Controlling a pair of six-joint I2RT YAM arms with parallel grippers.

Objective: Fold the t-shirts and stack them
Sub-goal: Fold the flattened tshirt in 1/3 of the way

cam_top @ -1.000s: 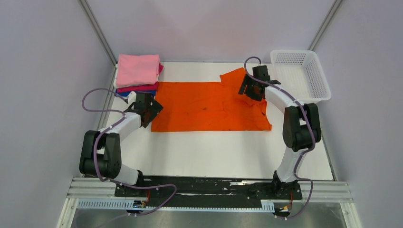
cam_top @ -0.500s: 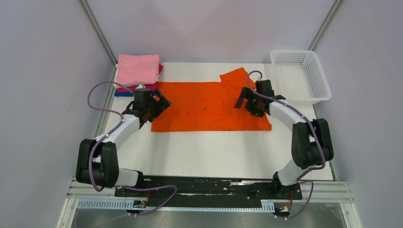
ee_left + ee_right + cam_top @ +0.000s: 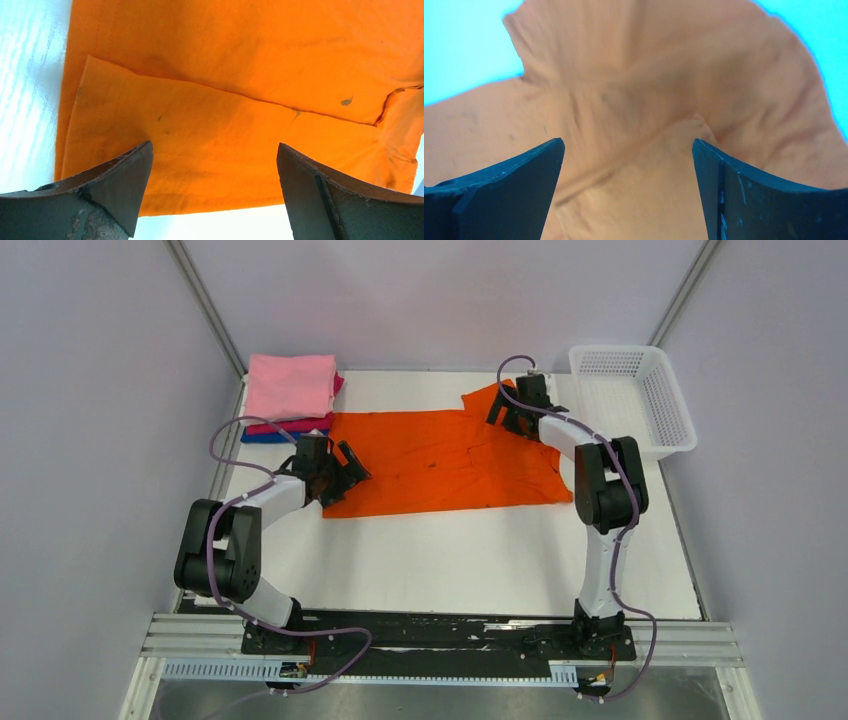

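T-shirt [image 3: 440, 465], orange, soft and limp, lies spread on the surface [image 3: 450, 560] beside the folded stack [image 3: 290, 390]; left hand [image 3: 214, 146] gapes wide over its near-left corner and right hand [image 3: 628, 142] wide over the far sleeve, likely the best pinch points.

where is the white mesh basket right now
In the top external view, the white mesh basket sits at the far right corner of the table, just right of the right gripper and the orange t-shirt.
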